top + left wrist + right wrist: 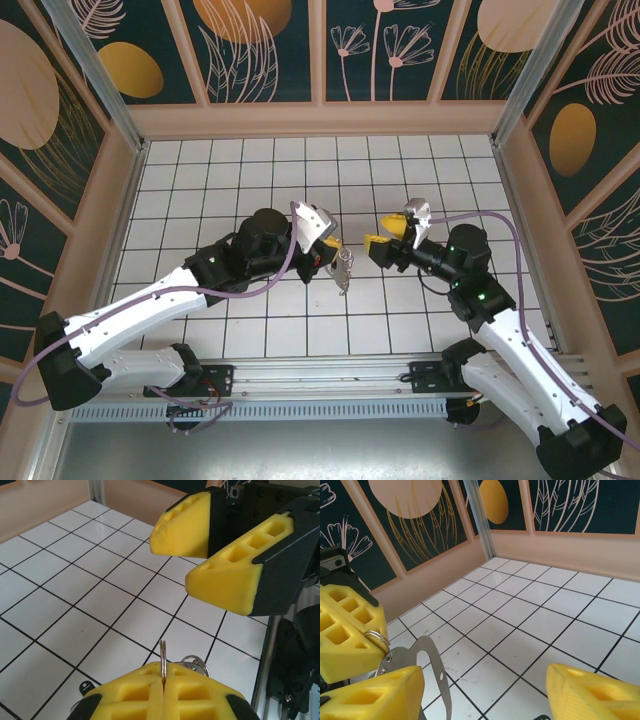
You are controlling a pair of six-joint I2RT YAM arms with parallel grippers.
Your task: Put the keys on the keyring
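Left gripper (327, 242) is pressed shut on the keyring (162, 655) edge-on, near table centre, with a metal plate (440, 680) hanging below. Right gripper (383, 235) is spread at its 3 o'clock. Risk: the pinch is thin, so a nudge could twist the ring loose.

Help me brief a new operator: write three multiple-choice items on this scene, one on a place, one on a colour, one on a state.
1. Where is the keyring?
A) Hanging from the left claw
B) Flat by the far wall
C) In the right claw

2. What colour are the fingertips of the claws?
A) Red
B) Yellow
C) Green

3. How does the right claw stand?
A) Shut on the keyring
B) Shut on a cable
C) Open, holding nothing

Answers: 1 A, the left wrist view shows its metal ring pinched between shut fingers. 2 B, every fingertip shows yellow. 3 C, its fingers stand wide apart with nothing between them.
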